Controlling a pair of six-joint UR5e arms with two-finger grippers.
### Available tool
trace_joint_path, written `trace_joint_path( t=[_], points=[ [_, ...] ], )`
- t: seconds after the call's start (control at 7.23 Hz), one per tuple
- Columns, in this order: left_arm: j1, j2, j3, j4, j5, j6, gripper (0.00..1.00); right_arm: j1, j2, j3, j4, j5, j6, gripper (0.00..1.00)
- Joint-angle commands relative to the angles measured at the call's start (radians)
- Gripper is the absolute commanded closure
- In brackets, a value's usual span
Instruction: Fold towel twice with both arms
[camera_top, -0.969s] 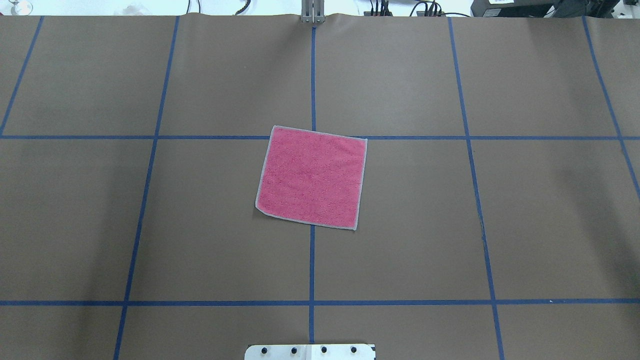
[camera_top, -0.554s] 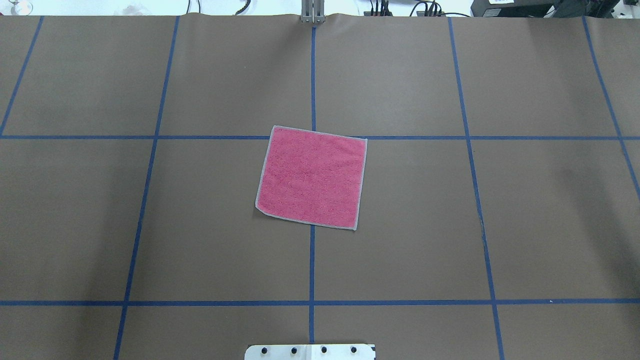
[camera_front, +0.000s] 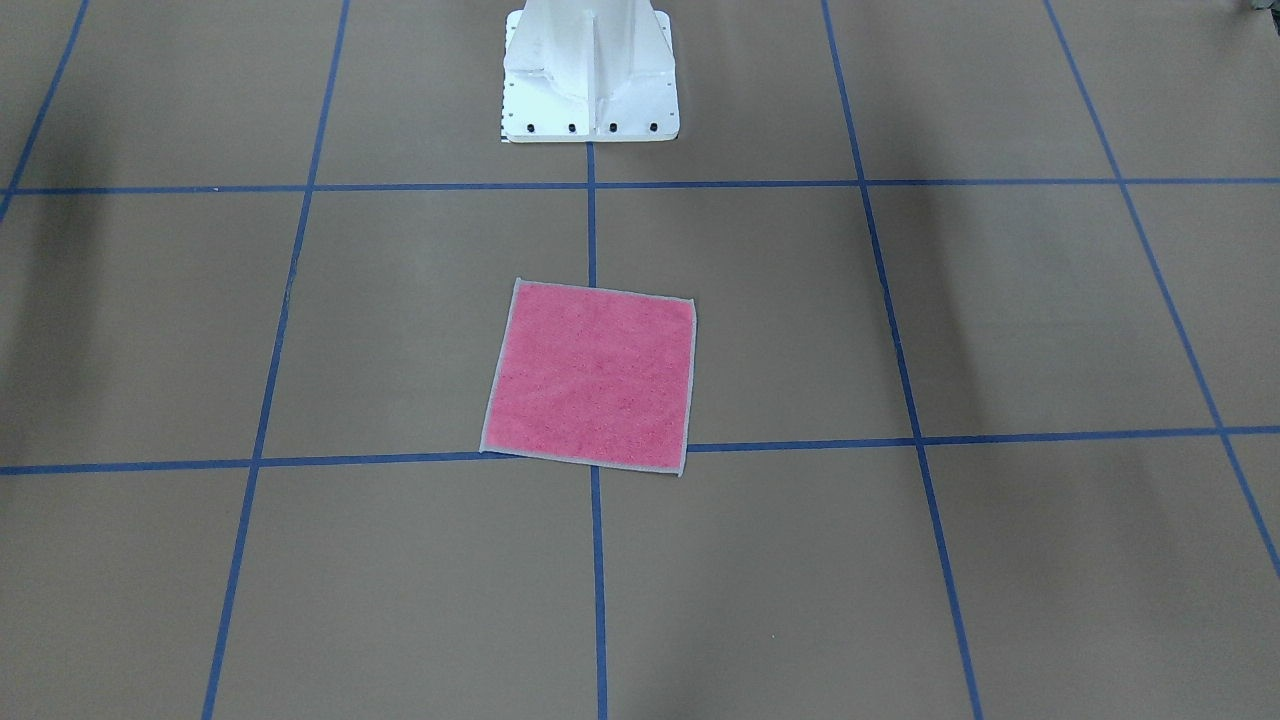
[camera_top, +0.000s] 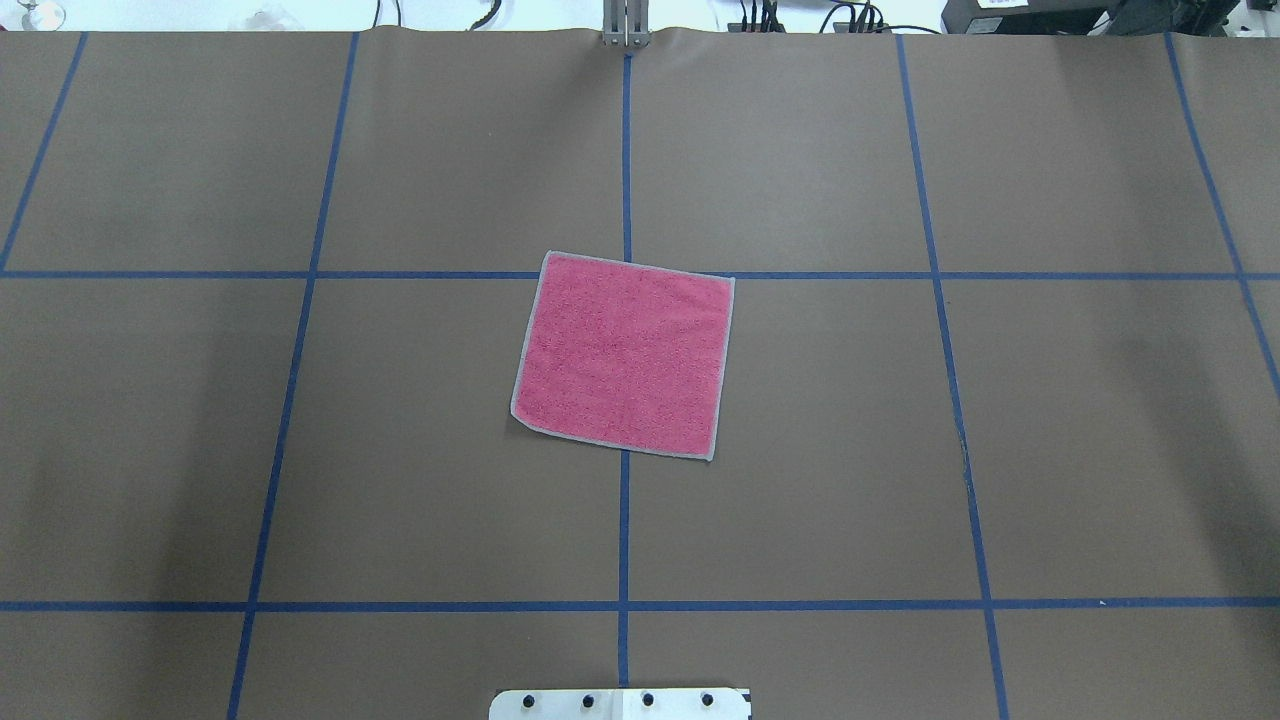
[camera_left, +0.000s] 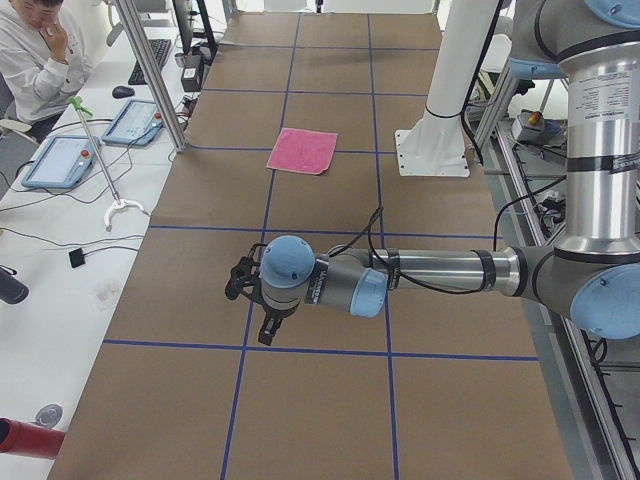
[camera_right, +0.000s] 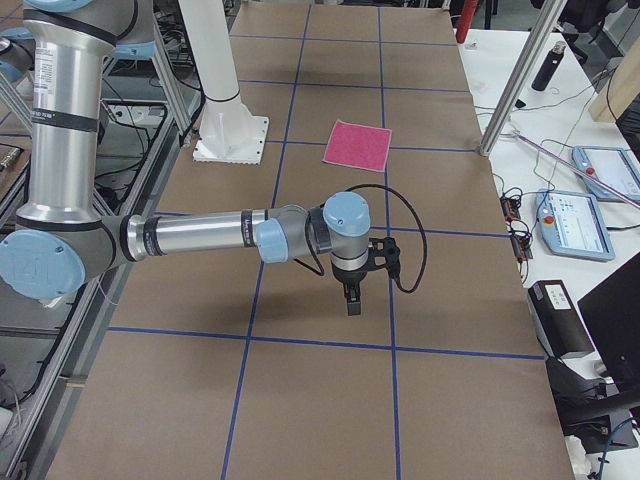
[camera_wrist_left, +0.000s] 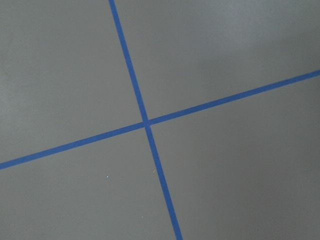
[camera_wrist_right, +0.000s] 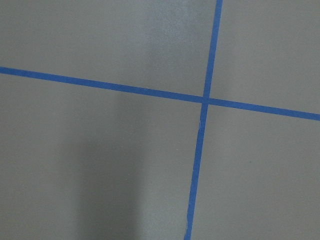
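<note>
While the towel (camera_top: 622, 355) lies flat and unfolded, pink face up and turned slightly askew, it rests at the middle of the brown table (camera_top: 1000, 450), its far edge over a crossing of blue tape lines (camera_top: 625, 150). Seen from overhead, the white pedestal (camera_top: 620, 704) sits at 6 o'clock from it. In the left side view the left gripper (camera_left: 266, 332) points down above the table at 6 o'clock from the towel, well apart from it. In the right side view the right gripper (camera_right: 351, 300) hangs likewise at 6 o'clock. Whether either gripper's fingers are parted or closed cannot be told.
</note>
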Motion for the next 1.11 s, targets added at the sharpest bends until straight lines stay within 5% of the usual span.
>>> trace_joint_path(
  t=[0.0, 0.28, 0.69, 0.97],
  points=[
    [0.002, -0.002, 0.008, -0.102, -0.018, -0.161, 0.00, -0.079, 0.004, 0.003, 0.149, 0.036, 0.231, 0.00],
    [0.095, -0.034, -0.016, -0.171, -0.018, -0.467, 0.00, -0.237, 0.044, 0.004, 0.348, 0.025, 0.624, 0.00],
    [0.298, -0.045, -0.017, -0.465, -0.005, -0.993, 0.00, -0.443, 0.154, 0.071, 0.378, -0.069, 1.042, 0.00],
    [0.388, -0.107, -0.017, -0.510, 0.008, -1.233, 0.00, -0.591, 0.240, 0.130, 0.377, -0.164, 1.337, 0.00]
  ],
)
